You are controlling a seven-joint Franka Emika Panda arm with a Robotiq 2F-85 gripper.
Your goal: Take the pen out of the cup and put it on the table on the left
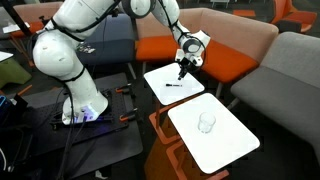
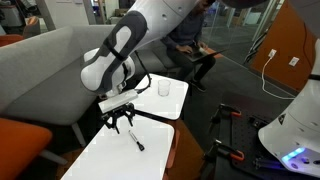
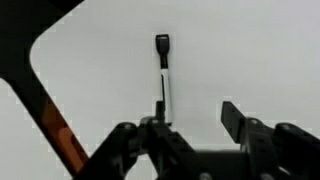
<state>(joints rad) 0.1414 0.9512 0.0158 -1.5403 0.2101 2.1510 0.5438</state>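
The dark pen [image 1: 172,86] lies flat on the white table [image 1: 160,76]. It also shows in an exterior view [image 2: 136,141] and in the wrist view [image 3: 162,72]. My gripper [image 1: 182,70] hovers just above the pen's table, beside the pen, open and empty [image 2: 122,122]. In the wrist view the fingers [image 3: 195,115] are spread, and the pen runs up from the left finger. The clear glass cup [image 1: 207,122] stands empty on the other white top with the orange frame [image 1: 225,145]. The cup also shows in an exterior view [image 2: 164,88].
Orange and grey sofas [image 1: 235,50] surround both tables. My arm's base [image 1: 82,108] stands on a dark cart with cables. A seated person [image 2: 190,40] is on the far end of the sofa.
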